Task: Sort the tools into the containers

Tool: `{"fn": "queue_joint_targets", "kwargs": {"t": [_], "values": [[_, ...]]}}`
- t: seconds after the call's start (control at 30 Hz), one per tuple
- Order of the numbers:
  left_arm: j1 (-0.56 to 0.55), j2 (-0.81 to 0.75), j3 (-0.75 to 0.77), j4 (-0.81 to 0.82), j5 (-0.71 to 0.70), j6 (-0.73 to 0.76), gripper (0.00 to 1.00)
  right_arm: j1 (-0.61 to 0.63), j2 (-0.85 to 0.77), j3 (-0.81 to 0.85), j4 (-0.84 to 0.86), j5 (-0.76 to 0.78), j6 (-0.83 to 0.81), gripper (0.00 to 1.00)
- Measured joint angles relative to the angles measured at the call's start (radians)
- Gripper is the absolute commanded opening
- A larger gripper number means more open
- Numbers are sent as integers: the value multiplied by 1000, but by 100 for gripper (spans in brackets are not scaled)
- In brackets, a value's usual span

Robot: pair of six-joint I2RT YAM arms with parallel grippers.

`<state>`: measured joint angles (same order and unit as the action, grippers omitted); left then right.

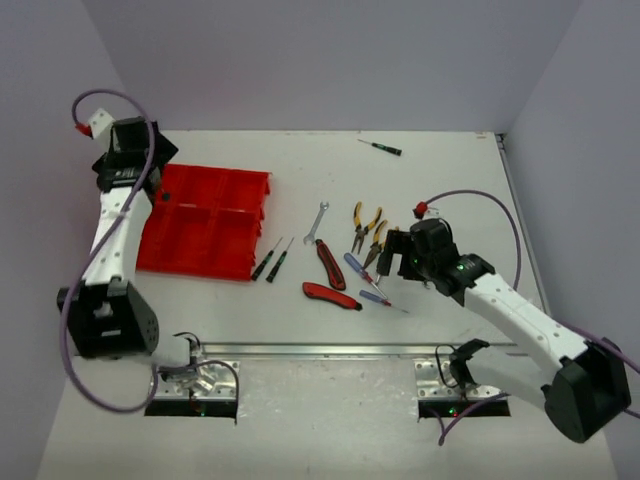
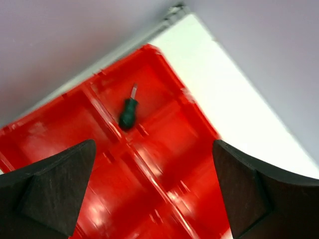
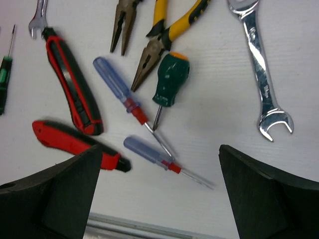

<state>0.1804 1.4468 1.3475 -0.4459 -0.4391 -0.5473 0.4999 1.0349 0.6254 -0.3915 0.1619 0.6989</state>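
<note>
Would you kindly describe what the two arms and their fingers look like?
Both the left arm and right arm have white links with black joints and bases. A thin purple cable with a red connector loops alongside each. The fingers are dark, matte and wedge-shaped.

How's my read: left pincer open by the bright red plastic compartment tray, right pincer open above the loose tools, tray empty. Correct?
The bright red plastic compartment tray is not empty: the left wrist view shows a stubby green-handled screwdriver in one compartment. The rest holds: left pincer open by the tray, right pincer open above the loose tools.
</note>
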Motion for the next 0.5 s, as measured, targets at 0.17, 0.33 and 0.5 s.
{"fn": "queue_joint_targets", "kwargs": {"t": [0.17,0.33,0.5], "values": [[-17,-340,-218,69,163,-24,100,-1,226,148,-14,113,35,64],[-60,-587,-465,25,304,22,100,0,371,159,11,126,43,57],[-83,-763,-535,-22,364,102,100,0,483,155,56,119,55,46]]}}
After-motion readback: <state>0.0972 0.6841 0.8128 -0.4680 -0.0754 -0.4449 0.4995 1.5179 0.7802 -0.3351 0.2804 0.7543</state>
